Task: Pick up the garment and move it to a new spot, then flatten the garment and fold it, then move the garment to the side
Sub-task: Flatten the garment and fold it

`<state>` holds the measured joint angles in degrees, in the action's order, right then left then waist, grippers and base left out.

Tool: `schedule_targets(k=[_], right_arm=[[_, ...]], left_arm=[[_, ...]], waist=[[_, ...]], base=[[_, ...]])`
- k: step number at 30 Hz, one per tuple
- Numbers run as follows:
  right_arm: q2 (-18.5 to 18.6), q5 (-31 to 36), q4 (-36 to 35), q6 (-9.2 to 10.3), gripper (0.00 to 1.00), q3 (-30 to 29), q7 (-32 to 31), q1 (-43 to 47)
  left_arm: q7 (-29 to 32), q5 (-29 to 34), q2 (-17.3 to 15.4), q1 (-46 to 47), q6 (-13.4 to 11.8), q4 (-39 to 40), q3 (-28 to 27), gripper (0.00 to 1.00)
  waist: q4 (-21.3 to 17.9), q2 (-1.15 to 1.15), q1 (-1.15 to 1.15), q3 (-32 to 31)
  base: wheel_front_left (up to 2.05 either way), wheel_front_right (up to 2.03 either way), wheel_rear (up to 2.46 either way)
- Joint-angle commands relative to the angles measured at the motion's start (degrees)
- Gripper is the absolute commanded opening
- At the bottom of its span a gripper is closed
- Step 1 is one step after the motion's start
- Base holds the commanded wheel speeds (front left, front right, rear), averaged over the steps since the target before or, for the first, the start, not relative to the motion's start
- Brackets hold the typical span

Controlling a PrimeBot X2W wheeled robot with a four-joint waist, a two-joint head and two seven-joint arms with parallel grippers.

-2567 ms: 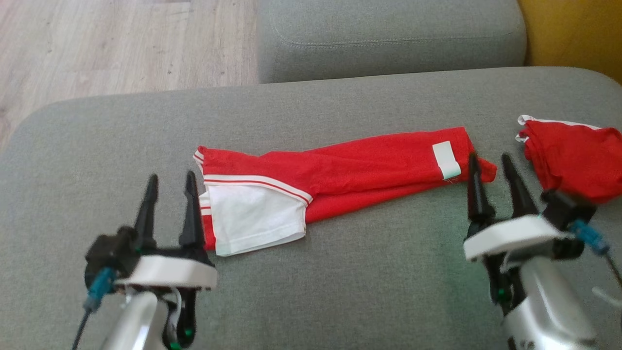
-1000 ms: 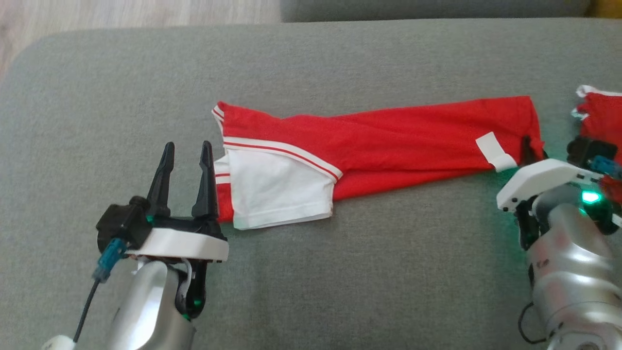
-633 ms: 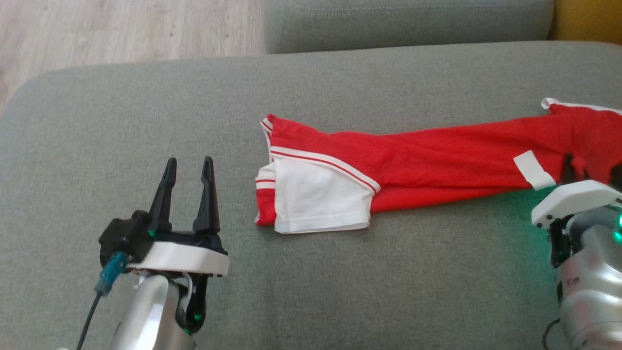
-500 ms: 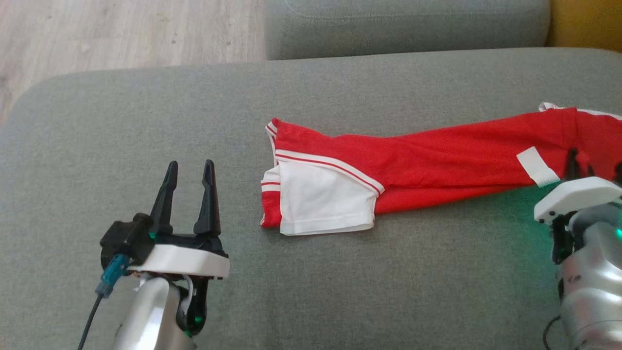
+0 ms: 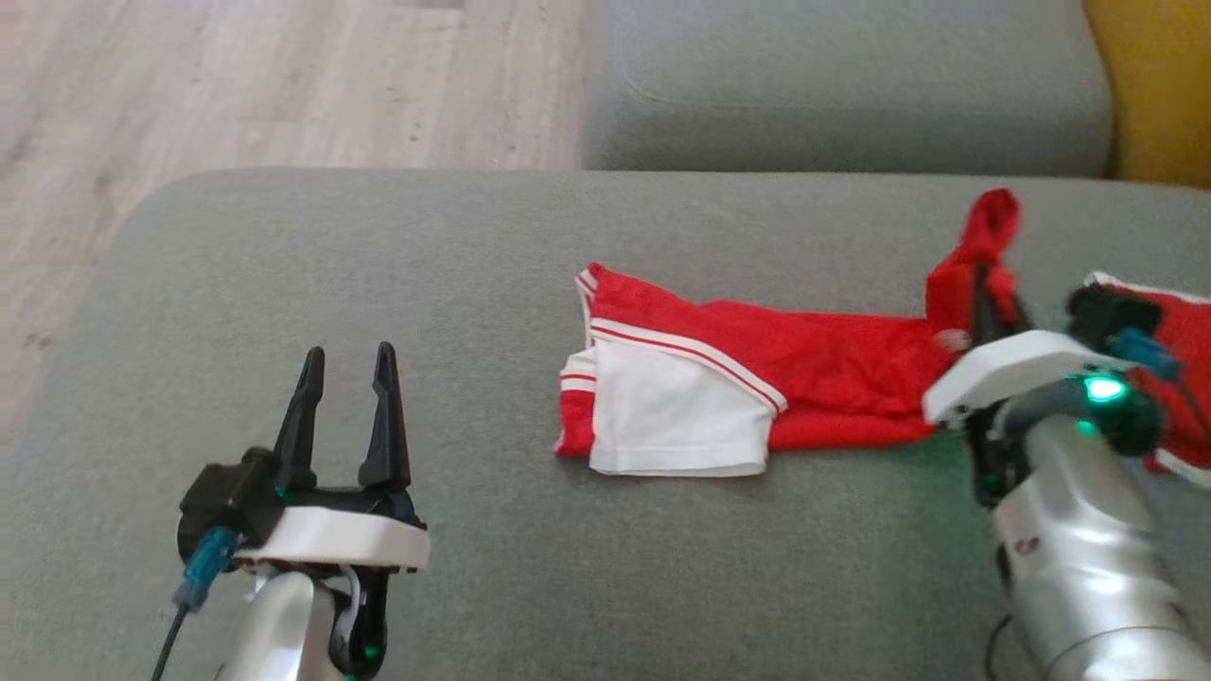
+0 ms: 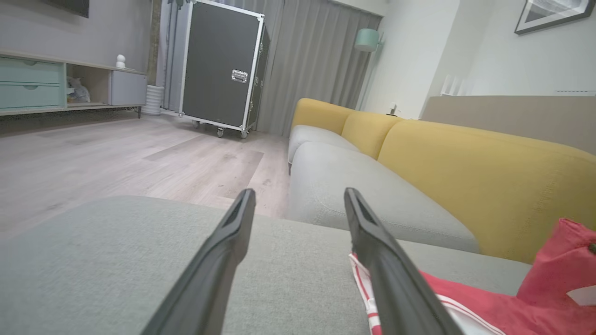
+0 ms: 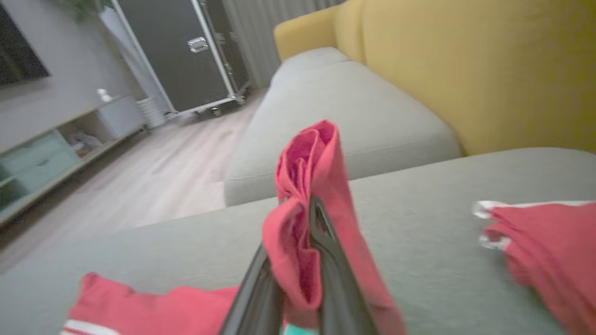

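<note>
Whereas garment (image 5: 757, 364) lay stretched long and flat half second ago, I now see its right end lifted and bunched upright, pinched in right gripper (image 5: 984, 288), jaws nearly closed on red cloth. Rest lies on grey sofa cushion (image 5: 426, 265), white sleeve at left end. Head camera shifted too. Left gripper (image 5: 345, 364) as before: wide, empty, near left, well apart from garment. Second red garment (image 5: 1183, 359) at right edge.

Matt red cloth garment (image 5: 833, 364), woven cushion (image 5: 473, 312)
</note>
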<state>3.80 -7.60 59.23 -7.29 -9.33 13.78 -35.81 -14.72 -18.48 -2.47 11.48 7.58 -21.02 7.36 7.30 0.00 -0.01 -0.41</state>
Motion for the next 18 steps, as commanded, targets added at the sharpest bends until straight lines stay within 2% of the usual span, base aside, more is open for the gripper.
schedule_targets(k=[1,4,8,13,18], right_arm=[[-0.9,-5.3,-1.6,-0.20,0.00,6.4,0.3,-1.5],[-0.9,-13.4,-3.4,-0.20,0.00,16.3,-0.4,-0.4],[-0.9,-20.6,-5.4,-0.20,0.00,25.8,-0.6,0.9],[-0.9,-27.8,-6.0,-0.20,0.00,34.9,-0.7,1.4],[-0.9,-32.2,-4.6,-0.20,0.00,41.1,0.0,0.7]], left_arm=[[-0.3,0.7,-0.5,1.6,-0.1,2.1,-1.9,1.00],[-0.3,0.9,-0.6,1.4,-0.1,2.0,-1.8,1.00],[-0.3,0.8,-0.7,1.6,-0.1,1.7,-1.0,1.00],[-0.3,0.7,-0.8,2.4,-0.1,1.4,0.4,1.00],[-0.3,0.5,-0.8,3.5,-0.1,1.2,1.4,1.00]], waist=[[2.3,0.00,0.01,-1.4],[4.2,0.00,0.01,-1.8],[6.8,0.00,0.01,-1.8],[9.9,0.00,0.01,-0.9],[12.1,0.00,0.01,0.6]], base=[[0.00,0.00,0.00],[0.00,0.00,0.00],[0.00,0.00,0.00],[0.00,0.00,0.00],[0.00,0.00,0.00]])
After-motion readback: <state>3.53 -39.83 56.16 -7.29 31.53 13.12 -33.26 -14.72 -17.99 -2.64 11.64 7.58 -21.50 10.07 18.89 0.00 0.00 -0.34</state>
